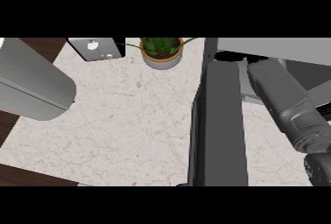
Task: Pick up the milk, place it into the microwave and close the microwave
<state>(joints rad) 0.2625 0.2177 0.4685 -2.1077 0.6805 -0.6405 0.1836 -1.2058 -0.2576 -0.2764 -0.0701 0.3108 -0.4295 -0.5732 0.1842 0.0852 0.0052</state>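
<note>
A large silver-grey cylinder stands at the far left; the left arm is out of view. Far back stands a potted plant (161,52). The microwave door (220,127) swings open toward us — the right forearm (284,105) reaches inside, probably placing the milk; milk and right hand hidden, grip untellable

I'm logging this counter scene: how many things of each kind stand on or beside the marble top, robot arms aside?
Green potted plant in a terracotta pot: 1
Dark grey microwave with its door open: 1
Silver toaster with black sides: 1
Large silver-grey cylinder: 1
Total: 4
</note>
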